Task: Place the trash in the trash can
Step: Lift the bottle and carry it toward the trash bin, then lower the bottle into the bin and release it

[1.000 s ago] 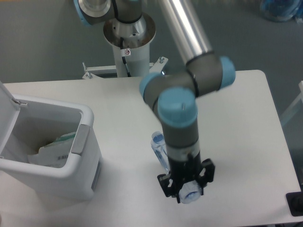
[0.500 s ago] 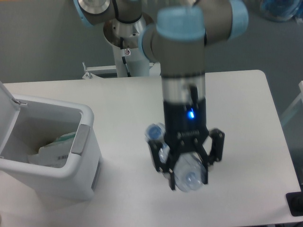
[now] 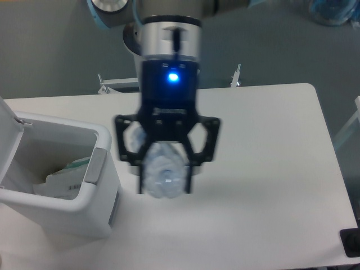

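Note:
My gripper (image 3: pixel 166 179) hangs high over the table, close to the camera and blurred, shut on the clear bluish plastic bottle (image 3: pixel 163 172), whose round end faces the camera. It is just right of the trash can (image 3: pixel 104 211), a white bin with its lid (image 3: pixel 7 135) swung open at the left and a grey latch (image 3: pixel 97 165) on its right rim. Inside the bin lies the flat white packet (image 3: pixel 63 181) with a printed label.
The arm's white pedestal (image 3: pixel 156 67) stands behind the table's far edge. The table's right edge (image 3: pixel 332 169) runs down the right side, with a dark object (image 3: pixel 351 243) at the bottom right corner.
The gripper has lifted the bottle off the table and carried it up and left, from the table's front middle toward the open bin. It now looms larger in view.

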{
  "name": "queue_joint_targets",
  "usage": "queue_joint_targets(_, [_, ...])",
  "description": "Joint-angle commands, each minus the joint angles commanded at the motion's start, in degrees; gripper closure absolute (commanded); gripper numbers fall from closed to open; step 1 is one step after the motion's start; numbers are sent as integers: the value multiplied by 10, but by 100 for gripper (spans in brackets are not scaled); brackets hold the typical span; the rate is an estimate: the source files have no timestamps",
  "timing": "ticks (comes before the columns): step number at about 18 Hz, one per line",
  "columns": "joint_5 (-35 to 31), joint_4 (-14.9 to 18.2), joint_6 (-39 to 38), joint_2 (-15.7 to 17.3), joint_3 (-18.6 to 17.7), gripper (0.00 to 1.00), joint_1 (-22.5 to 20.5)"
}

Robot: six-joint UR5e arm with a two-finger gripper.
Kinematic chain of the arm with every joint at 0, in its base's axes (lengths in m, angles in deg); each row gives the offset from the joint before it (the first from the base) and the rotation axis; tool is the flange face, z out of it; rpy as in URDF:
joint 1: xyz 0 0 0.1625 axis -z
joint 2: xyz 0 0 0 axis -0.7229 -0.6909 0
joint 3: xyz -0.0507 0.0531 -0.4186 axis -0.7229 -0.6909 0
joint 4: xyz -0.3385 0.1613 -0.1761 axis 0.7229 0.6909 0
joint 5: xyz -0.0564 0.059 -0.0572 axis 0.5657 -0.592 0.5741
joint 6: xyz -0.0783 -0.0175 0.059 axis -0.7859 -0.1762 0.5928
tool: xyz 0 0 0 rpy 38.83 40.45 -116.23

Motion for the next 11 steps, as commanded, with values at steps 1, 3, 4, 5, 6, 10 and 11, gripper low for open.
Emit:
queue_joint_targets(1, [0, 1, 0, 0, -3, 33, 11])
queue_joint_targets(3, [-1, 1, -2, -1, -3, 33, 35])
queue_joint_targets(4, [-1, 1, -6, -2, -4, 33, 44])
queue_joint_targets(5, [-1, 1, -11, -3, -4, 33, 50])
queue_joint_targets(6, [-2, 1, -11, -3, -5, 33, 55])
queue_joint_targets(10, [-2, 1, -11, -11, -7, 33, 75])
queue_joint_targets(11, [-3, 1, -10, -12, -14, 33, 80])
